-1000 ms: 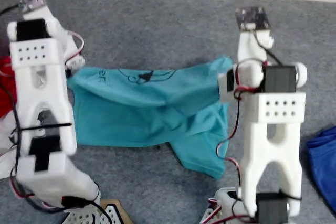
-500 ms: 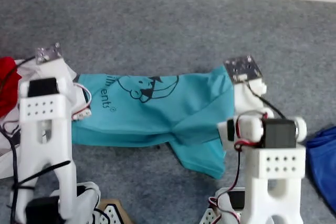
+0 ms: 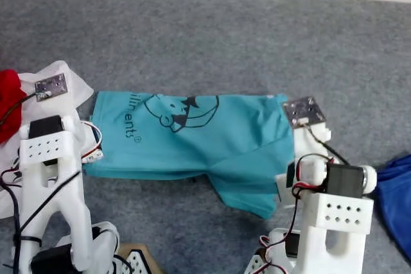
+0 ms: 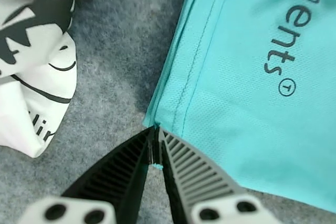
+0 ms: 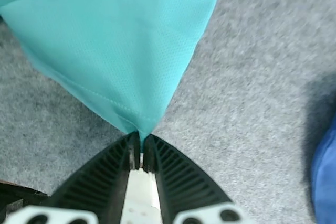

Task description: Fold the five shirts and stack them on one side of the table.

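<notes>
Wrist views: left gripper [image 4: 155, 150] clenched on the teal shirt [image 4: 252, 77], right gripper [image 5: 140, 148] likewise, seemingly by slivers; one hard tug could slip a corner free.

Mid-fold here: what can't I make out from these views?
Blue shirt: cut off by the high view's right edge.
Red shirt: cut off by its left edge.
White shirt: largely hidden beneath the left arm, high view.
Teal shirt: its gripped corners sit under the left arm and right arm, high view.
</notes>
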{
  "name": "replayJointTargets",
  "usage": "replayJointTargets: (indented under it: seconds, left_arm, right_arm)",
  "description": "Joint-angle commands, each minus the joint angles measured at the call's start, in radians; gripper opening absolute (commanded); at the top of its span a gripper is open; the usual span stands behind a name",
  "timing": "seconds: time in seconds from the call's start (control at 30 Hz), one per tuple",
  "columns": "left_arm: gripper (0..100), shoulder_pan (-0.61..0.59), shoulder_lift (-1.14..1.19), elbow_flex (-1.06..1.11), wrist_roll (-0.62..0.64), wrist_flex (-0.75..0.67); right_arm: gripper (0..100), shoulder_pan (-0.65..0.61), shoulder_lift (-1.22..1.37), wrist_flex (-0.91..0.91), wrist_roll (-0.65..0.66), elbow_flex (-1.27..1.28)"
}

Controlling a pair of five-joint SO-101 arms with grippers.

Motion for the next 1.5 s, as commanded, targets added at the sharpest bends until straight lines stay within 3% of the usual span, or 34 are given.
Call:
replayJointTargets:
  seconds: [0.0,0.83,1.03,1.2,1.33,1.47]
  left_arm:
    - [1,-0.008,-0.022,0.008,-0.009,-0.011]
    - [2,-0.119,-0.024,0.038,-0.009,-0.110]
    - [23,-0.140,-0.024,-0.051,-0.008,0.006]
    - [35,-0.147,-0.024,-0.081,-0.009,0.026]
    - [33,-0.171,-0.024,-0.154,-0.003,0.029]
    - [19,-0.054,-0.016,-0.165,-0.003,0.061]
  right_arm:
    - [0.8,0.010,-0.051,-0.027,0.014,0.030]
    - [3.9,0.018,-0.076,-0.004,0.302,0.119]
    - [18.2,0.042,-0.076,0.004,0.307,0.108]
    - [20.6,0.042,-0.076,-0.015,0.304,0.104]
    - [20.6,0.044,-0.071,-0.018,0.275,0.070]
    - [20.6,-0.002,-0.068,-0.025,0.192,0.077]
